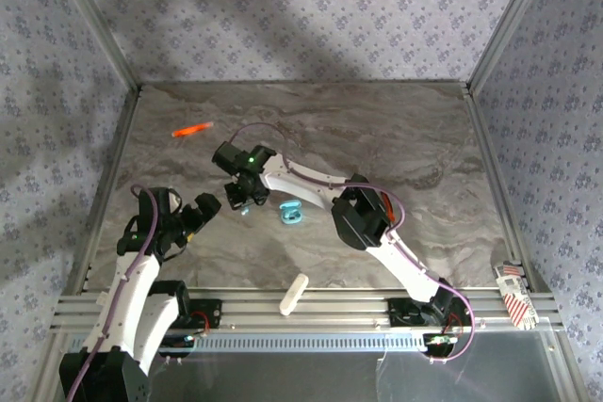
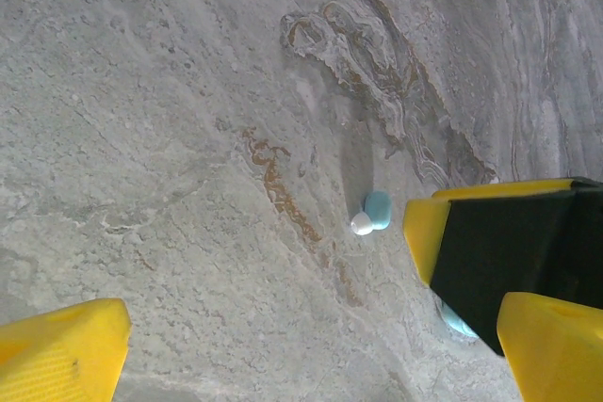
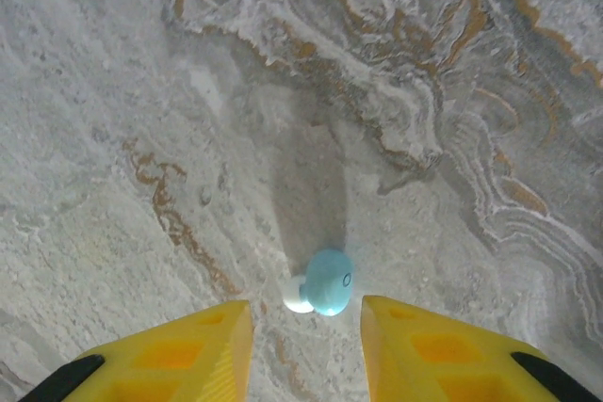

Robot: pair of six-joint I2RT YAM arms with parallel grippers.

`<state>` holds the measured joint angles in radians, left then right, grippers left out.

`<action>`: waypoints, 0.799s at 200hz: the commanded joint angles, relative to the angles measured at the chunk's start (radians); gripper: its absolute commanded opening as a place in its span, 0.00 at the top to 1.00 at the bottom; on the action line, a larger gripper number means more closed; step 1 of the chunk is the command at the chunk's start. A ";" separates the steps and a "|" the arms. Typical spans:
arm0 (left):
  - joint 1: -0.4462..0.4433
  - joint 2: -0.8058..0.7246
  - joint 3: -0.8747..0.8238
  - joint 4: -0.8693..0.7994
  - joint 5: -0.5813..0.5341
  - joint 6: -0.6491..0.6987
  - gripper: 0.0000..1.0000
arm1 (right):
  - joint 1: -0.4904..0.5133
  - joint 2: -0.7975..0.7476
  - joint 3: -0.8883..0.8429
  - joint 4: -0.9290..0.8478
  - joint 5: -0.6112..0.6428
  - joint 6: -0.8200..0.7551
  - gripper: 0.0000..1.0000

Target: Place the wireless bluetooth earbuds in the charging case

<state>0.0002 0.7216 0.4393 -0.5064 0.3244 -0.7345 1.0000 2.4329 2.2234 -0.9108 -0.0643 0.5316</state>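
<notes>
A light teal earbud (image 3: pixel 329 281) with a white tip lies on the marble table (image 3: pixel 141 91). My right gripper (image 3: pixel 306 315) hovers right over it, open, with a yellow finger on each side of the bud and neither touching it. In the top view the right gripper (image 1: pixel 247 195) hangs over this earbud (image 1: pixel 247 211), and the open teal charging case (image 1: pixel 290 215) lies just to its right. My left gripper (image 1: pixel 205 206) stands wide open and empty a little to the left. In the left wrist view the earbud (image 2: pixel 372 213) lies beside a right gripper finger (image 2: pixel 443 233).
An orange pen-like object (image 1: pixel 192 129) lies at the back left. A white oblong object (image 1: pixel 294 293) rests on the front rail. A red-and-white packet (image 1: pixel 513 295) sits at the front right corner. Patterned walls close in the table on three sides.
</notes>
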 commanded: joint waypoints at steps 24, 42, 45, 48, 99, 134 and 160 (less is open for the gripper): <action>0.007 -0.003 -0.002 -0.024 0.000 0.020 0.00 | -0.023 -0.011 -0.022 0.025 -0.059 0.045 0.62; 0.006 -0.002 -0.002 -0.024 -0.001 0.020 0.00 | -0.026 -0.004 -0.026 0.026 -0.070 0.048 0.63; 0.006 -0.003 -0.002 -0.023 -0.001 0.020 0.00 | -0.027 -0.003 -0.027 0.026 -0.073 0.048 0.63; 0.007 -0.003 -0.002 -0.024 -0.002 0.020 0.00 | -0.026 -0.002 -0.028 0.026 -0.076 0.048 0.64; 0.008 -0.001 -0.004 -0.023 -0.001 0.021 0.00 | -0.030 0.019 -0.033 0.018 -0.106 0.052 0.66; 0.008 0.001 -0.004 -0.023 0.001 0.022 0.00 | -0.033 0.034 -0.034 0.016 -0.111 0.057 0.67; 0.009 0.001 -0.004 -0.024 0.001 0.021 0.00 | -0.034 0.042 -0.035 0.011 -0.111 0.058 0.67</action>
<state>0.0002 0.7216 0.4393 -0.5064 0.3244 -0.7300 0.9726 2.4474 2.1994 -0.8822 -0.1589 0.5728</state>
